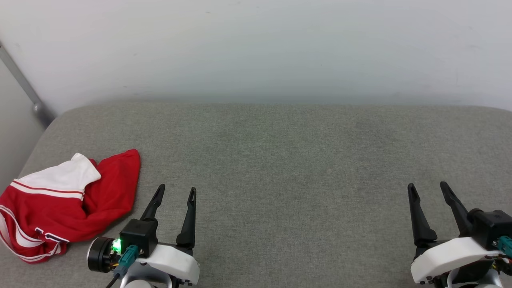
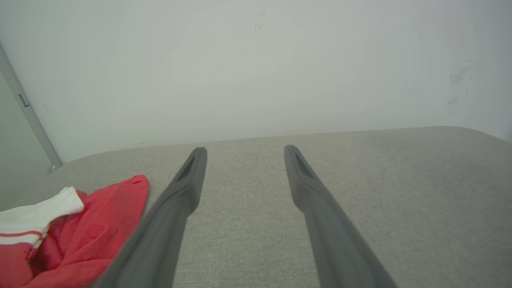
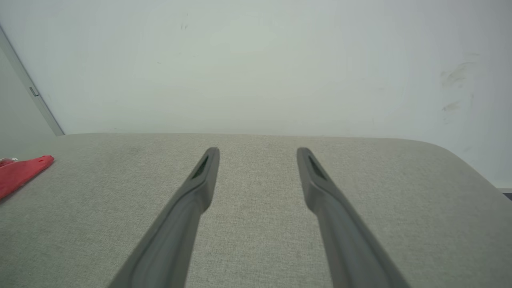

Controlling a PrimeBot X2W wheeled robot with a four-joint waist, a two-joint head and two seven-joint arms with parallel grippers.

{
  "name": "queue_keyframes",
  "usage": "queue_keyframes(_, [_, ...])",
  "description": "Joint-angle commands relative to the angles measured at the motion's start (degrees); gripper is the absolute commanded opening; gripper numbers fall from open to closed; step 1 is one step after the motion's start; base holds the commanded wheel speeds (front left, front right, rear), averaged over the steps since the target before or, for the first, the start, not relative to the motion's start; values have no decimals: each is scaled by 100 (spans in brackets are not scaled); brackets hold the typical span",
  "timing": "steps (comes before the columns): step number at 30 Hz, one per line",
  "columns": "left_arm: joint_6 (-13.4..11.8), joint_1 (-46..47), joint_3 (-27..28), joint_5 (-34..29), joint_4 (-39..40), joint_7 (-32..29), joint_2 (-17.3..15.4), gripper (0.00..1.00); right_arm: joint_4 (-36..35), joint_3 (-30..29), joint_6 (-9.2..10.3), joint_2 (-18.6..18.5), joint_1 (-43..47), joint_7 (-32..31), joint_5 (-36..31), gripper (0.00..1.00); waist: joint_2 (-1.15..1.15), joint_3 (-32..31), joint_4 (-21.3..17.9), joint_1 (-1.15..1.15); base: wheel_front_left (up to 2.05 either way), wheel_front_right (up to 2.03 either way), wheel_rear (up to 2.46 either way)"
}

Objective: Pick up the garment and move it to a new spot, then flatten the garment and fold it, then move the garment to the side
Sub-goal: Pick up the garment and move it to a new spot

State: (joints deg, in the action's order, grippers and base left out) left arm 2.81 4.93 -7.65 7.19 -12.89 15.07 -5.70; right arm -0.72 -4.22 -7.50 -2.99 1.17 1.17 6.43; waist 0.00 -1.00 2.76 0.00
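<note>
The red garment (image 1: 86, 200) lies crumpled at the near left of the grey padded surface (image 1: 280, 160), a white sleeve end with red stripe trim folded over its top. In the left wrist view the garment (image 2: 96, 236) sits just left of my left finger. My left gripper (image 1: 177, 192) stands open right beside the garment's right edge, apart from it, nothing between its fingers. My right gripper (image 1: 429, 189) is open over bare fabric at the near right. The right wrist view catches a corner of the garment (image 3: 20, 172) at its far left edge.
A pale wall (image 1: 256, 48) rises behind the surface. A grey metal pole (image 1: 24, 86) slants down at the back left corner. The surface's left edge runs close by the garment, and its corners are rounded.
</note>
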Motion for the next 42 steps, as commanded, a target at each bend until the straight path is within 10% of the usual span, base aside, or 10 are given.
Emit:
queue_keyframes(1, [12,45,7,-28,-18,15,5,100,-14,-4,2,20,-30,17,-64,100,0,-6,10,0,0,0,0])
queue_keyframes(30, [-104,36,585,164,-34,15,24,100,-321,629,2,17,-83,-223,-254,100,0,117,2564,0,0,0,0])
queue_keyframes(42, [-70,54,747,215,113,15,101,100,-267,772,3,16,-253,-246,-274,100,0,260,2738,0,0,0,0])
